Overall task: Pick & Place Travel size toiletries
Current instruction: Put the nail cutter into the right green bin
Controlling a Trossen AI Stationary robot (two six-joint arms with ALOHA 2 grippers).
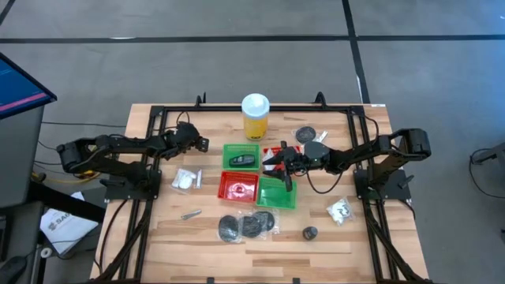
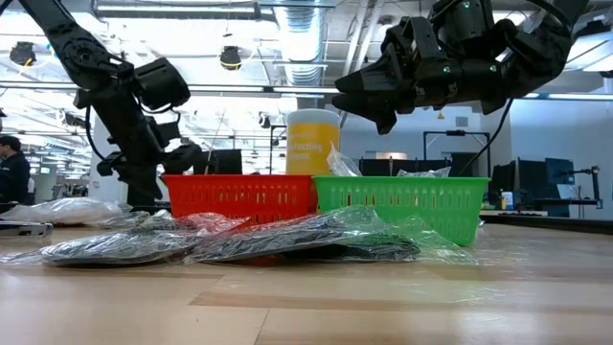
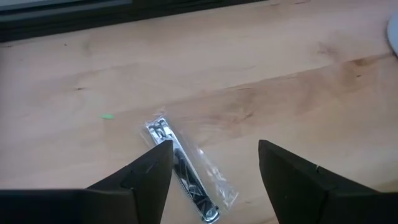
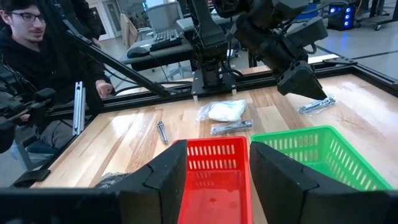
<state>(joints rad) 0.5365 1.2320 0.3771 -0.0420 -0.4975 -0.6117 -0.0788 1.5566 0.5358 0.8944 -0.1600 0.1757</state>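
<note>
My left gripper [image 1: 201, 143] hovers open over the table's left part. In its wrist view the fingers [image 3: 149, 177] stand above a slim silvery clipper in a clear sleeve [image 3: 183, 171], which lies flat on the wood. My right gripper [image 1: 274, 162] hangs open and empty above the baskets, with the red basket [image 4: 214, 180] and a green basket [image 4: 317, 155] below it. A white crinkly packet [image 1: 185, 180], a silvery piece [image 1: 191, 213] and three bagged black discs [image 1: 230, 229] [image 1: 257, 224] lie on the table. Another black disc [image 1: 306, 134] and a clear packet [image 1: 341, 211] lie on the right.
The tall yellow bottle [image 1: 255, 117] stands behind the baskets. A second green basket [image 1: 276, 194] sits beside the red one [image 1: 238, 188]; the far green basket [image 1: 241, 156] holds a dark item. A small dark knob [image 1: 310, 233] lies near the front. A seated person [image 4: 25, 56] shows beyond the table's left edge.
</note>
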